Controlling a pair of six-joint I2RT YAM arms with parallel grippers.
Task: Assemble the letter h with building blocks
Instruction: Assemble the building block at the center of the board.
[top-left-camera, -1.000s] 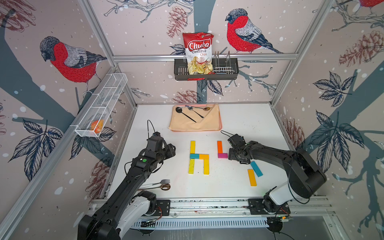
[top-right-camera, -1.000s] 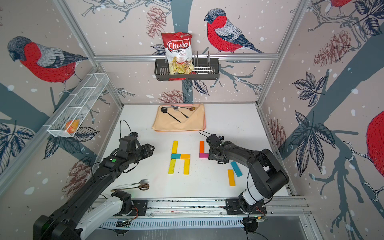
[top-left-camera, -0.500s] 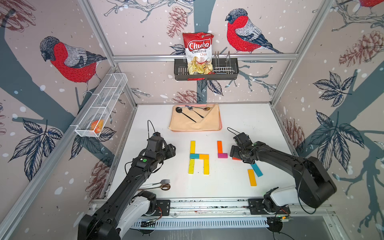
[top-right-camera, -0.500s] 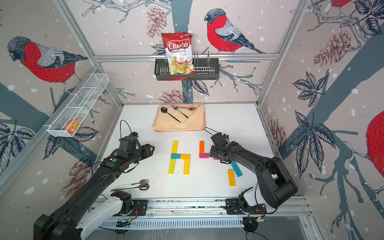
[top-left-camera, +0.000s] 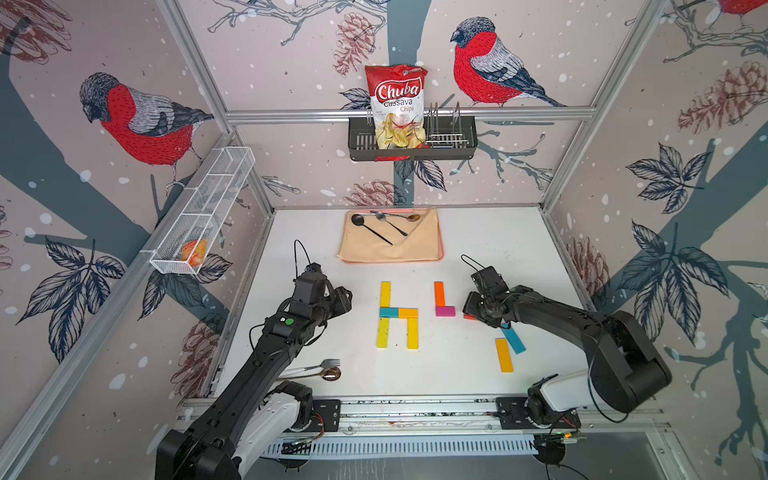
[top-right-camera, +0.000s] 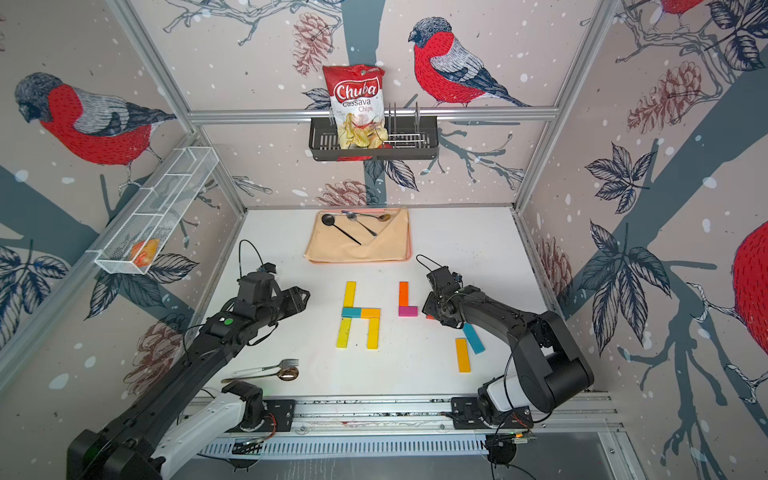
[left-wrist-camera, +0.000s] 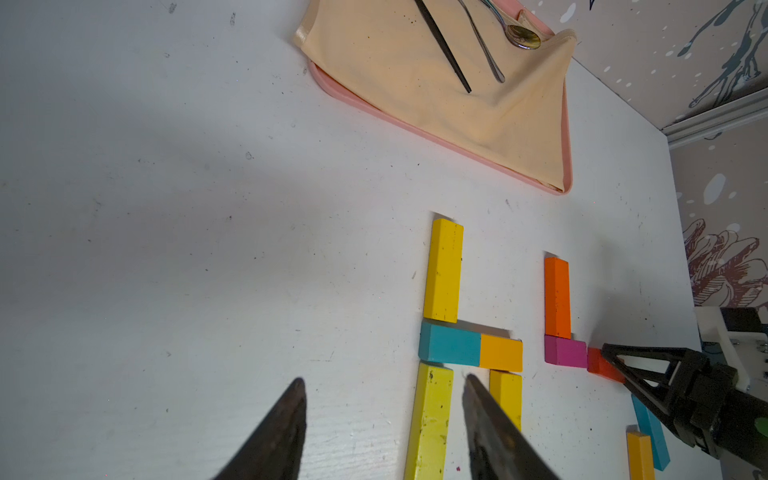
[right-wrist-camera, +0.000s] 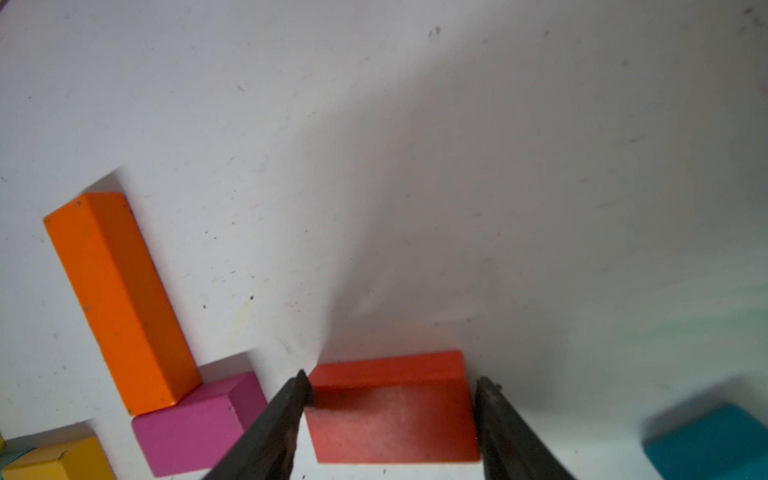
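The right gripper (right-wrist-camera: 392, 379) straddles the red block (right-wrist-camera: 395, 419), which lies flat just beside the magenta block (right-wrist-camera: 195, 424). Its long axis seems to run finger to finger, and both fingers press its short ends. The left gripper (left-wrist-camera: 383, 378), farther from the magenta block, hangs spread and empty. A second ago the right fingers stood wider.

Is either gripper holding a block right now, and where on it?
Left gripper: open, empty. Right gripper brackets the red block by its two opposite sides, flat on the table; a firm clamp cannot be told.
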